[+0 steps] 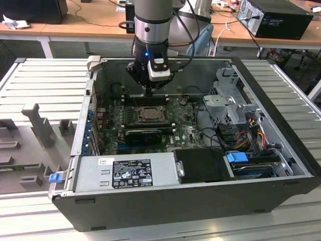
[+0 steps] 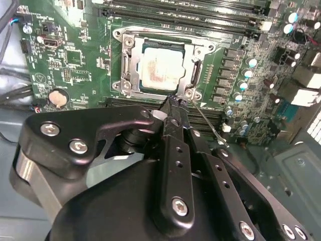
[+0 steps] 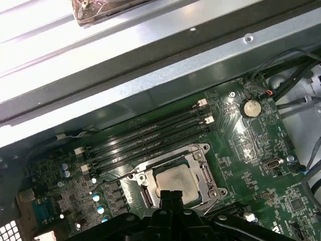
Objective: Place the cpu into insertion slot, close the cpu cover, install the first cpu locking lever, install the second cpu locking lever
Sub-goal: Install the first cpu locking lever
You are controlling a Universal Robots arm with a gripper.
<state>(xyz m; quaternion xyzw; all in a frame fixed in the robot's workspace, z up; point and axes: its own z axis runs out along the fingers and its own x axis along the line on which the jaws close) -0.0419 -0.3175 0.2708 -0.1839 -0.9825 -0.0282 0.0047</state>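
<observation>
Where the gripper (image 2: 175, 102) narrows to its tip in the second wrist view, its two fingers (image 2: 170, 135) are pressed together with nothing visible between them. The tip sits at one corner of the socket, and whether it touches cannot be told. Just beside it a thin wire lever (image 2: 206, 123) runs off at a slant over the board. It looks unlatched, though its hooked end cannot be made out.

Beyond the tip, the cpu cover (image 2: 128, 65) lies flat. Its frame surrounds the cpu (image 2: 160, 68), which is seated in the socket with its pale face showing through the open centre. The first two steps therefore look done: chip in, cover down. The lever work seems to be the step in hand, and neither lever can be judged locked from these views.

By count there is one chip, one cover, one lever plainly seen and one coin battery (image 2: 58, 98). Farther off, in the first wrist view, what look like four long black memory slots (image 3: 150, 135) lie between the socket and the wall of the computer case (image 1: 200, 201).
</observation>
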